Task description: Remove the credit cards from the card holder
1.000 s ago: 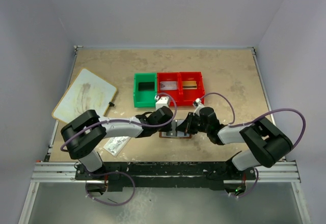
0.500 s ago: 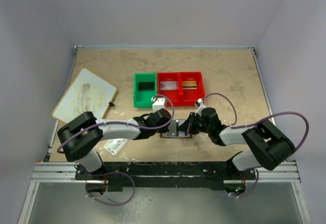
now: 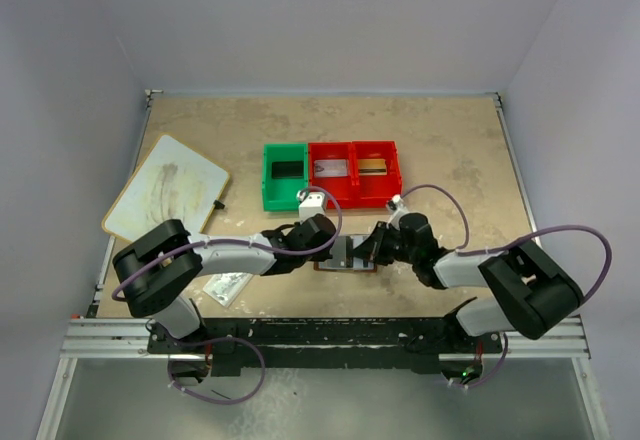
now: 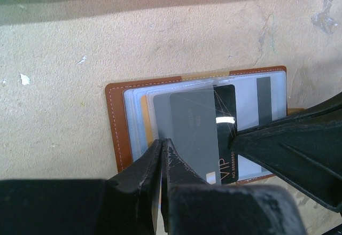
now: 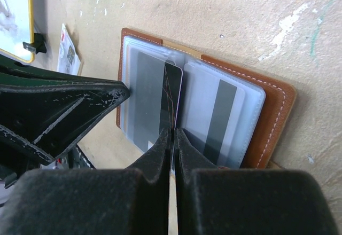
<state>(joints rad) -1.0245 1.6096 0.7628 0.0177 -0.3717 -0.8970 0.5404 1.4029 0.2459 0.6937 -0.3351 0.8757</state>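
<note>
Card holder [image 4: 113, 128]: lies open and flat on the table [image 3: 450, 150], near the front edge at centre, between the two arms; brown leather outside down, clear pockets facing up; cards are visible inside several pockets, one showing a dark stripe.

Left end effector [image 4: 162, 145]: fingers closed tight, tips together on the near-left edge of a clear leaf [image 4: 184, 123] that carries a grey card; the leaf sits slightly raised and skewed over the pockets below.

Right end effector [image 5: 172, 134]: fingers closed narrow on the near edge of a black card [image 5: 172, 93]; a thin edge shows between the pads; the card stands tilted up from the holder's middle fold; the left wrist view shows pale lettering on its face, and the right fingertip bears on its right side.

The two end effectors face each other across the holder, tips near but apart.

Surroundings: a green bin [image 3: 268, 175] and two red bins [image 3: 352, 172] stand in a row just behind the holder, touching side by side; flat items lie in the red bins, type not discernible; a white board [image 3: 165, 188] lies at far left, tilted; a small packet [image 3: 230, 285] lies under the left arm, well apart from the holder.
</note>
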